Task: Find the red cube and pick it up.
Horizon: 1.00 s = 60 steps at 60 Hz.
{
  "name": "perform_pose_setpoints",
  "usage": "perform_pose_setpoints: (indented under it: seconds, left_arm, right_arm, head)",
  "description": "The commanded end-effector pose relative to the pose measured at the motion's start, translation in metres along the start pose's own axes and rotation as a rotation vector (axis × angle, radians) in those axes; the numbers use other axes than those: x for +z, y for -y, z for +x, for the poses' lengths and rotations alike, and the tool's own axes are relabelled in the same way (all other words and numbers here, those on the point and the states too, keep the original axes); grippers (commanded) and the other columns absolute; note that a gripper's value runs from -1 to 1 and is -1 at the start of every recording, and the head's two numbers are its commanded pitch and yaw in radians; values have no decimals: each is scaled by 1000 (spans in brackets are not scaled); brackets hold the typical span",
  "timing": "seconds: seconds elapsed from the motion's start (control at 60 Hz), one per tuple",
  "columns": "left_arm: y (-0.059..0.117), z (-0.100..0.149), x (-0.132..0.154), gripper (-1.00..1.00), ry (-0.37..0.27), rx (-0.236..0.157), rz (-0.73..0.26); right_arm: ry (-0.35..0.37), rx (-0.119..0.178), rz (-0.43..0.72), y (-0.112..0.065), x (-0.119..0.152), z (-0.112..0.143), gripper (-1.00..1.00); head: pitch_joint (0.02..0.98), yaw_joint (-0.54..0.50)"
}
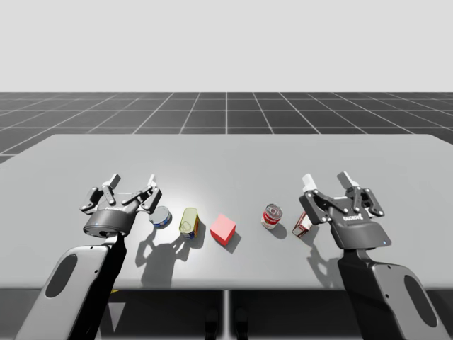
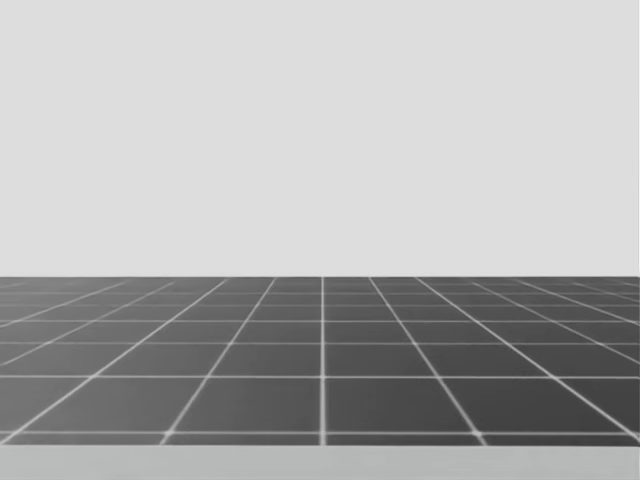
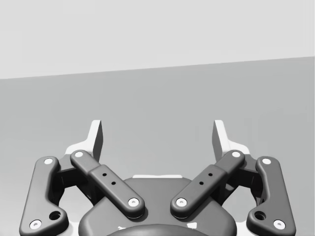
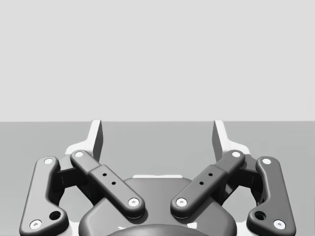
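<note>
Red cube (image 1: 223, 229) beside yellow can (image 1: 189, 220); left gripper (image 1: 132, 181), right gripper (image 1: 325, 178) spread wide, empty.

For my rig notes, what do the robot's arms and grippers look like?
My left arm and right arm are pale grey with dark oval panels. My left gripper and right gripper have black riveted linkages and white-backed fingers.

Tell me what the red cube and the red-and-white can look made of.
Red cube: probably matte plastic or painted wood; flat, even colour, no glints. Red-and-white can: likely metal under a printed label; pale grey lid.
</note>
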Motion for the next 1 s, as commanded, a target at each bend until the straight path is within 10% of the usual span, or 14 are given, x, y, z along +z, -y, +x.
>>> perform_pose_setpoints:
  seconds: [0.017, 0.283, 1.0]
  left_arm:
    - [0, 0, 0, -1000, 1, -3, 1]
    - [0, 0, 0, -1000, 0, -3, 3]
    - [1, -2, -1, -1000, 8, -25, 0]
  right_arm:
    - [17, -10, -20, -1, 2, 0, -1000]
    - [-39, -1, 29, -2, 0, 1, -1000]
    - [-54, 1, 4, -2, -1, 0, -1000]
  head:
    - [69, 7]
    - [146, 6]
    - [730, 1]
